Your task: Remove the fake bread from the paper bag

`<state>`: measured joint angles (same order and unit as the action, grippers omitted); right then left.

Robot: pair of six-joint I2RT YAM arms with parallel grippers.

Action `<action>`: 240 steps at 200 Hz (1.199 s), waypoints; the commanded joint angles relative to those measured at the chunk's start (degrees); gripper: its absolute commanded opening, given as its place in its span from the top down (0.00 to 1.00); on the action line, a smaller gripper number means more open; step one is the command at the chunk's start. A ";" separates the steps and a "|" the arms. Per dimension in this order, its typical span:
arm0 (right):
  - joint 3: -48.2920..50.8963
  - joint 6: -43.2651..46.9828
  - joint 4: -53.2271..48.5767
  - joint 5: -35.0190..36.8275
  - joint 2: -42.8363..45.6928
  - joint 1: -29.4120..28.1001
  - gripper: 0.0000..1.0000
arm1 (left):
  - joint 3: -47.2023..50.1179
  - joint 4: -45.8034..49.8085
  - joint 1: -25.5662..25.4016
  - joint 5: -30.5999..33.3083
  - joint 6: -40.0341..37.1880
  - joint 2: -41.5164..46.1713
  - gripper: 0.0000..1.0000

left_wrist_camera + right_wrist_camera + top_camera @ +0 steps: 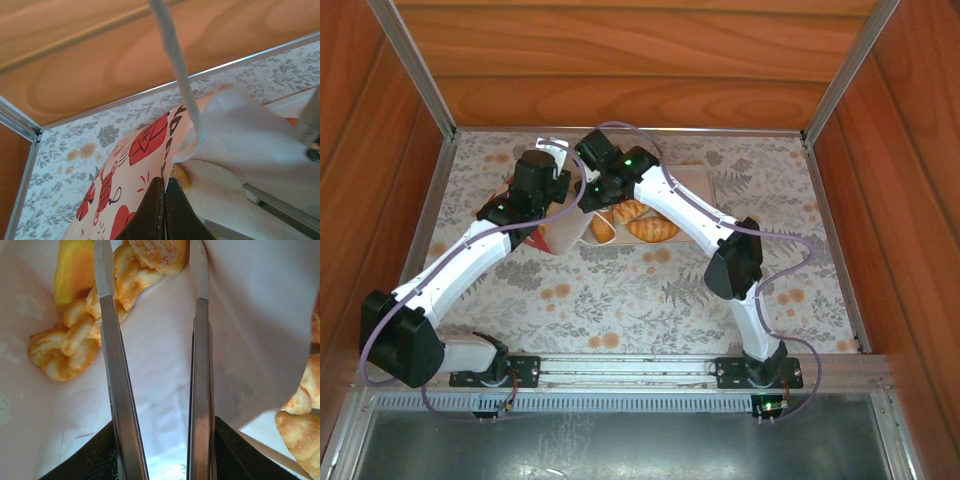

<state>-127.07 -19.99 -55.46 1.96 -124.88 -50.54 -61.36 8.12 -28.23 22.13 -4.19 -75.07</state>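
Observation:
The paper bag (566, 238) stands on the table, white with red marks (145, 142), its string handle (176, 70) looping up. My left gripper (165, 186) is shut on the bag's edge, seen from above at the left gripper (550, 208). My right gripper (150, 270) is open and reaches into the bag's mouth, its long metal fingers (116, 390) apart with nothing between them. Fake bread lies inside ahead of it: a knobbly twisted stick (75, 342), a yellow-orange bun (72, 270) and a sugared loaf (160, 254). More pastries (652, 229) lie outside.
A pale pink tray (705, 182) sits to the right of the bag with croissants (629, 210) on it, also seen past the bag's edge as croissants (300, 425). Wooden walls and a metal frame (620, 130) close off the back and sides. Patterned table (650, 300) spreads toward me.

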 commanded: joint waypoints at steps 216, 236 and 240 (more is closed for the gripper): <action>-9.39 -0.06 -3.62 1.39 -9.36 -0.38 0.49 | -1.32 -0.65 -0.07 -4.00 1.93 1.41 1.00; -9.74 -0.17 -3.60 1.14 -10.32 -0.39 0.49 | -1.13 -0.65 -0.01 -4.02 2.03 1.41 1.00; -9.93 -0.20 -3.64 1.12 -10.50 -0.41 0.49 | -1.15 -0.65 -0.07 -4.02 2.04 1.49 1.00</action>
<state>-135.46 -19.99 -59.16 2.61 -132.86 -50.57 -61.45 8.64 -27.92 20.18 -1.52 -75.02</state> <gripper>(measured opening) 0.508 0.047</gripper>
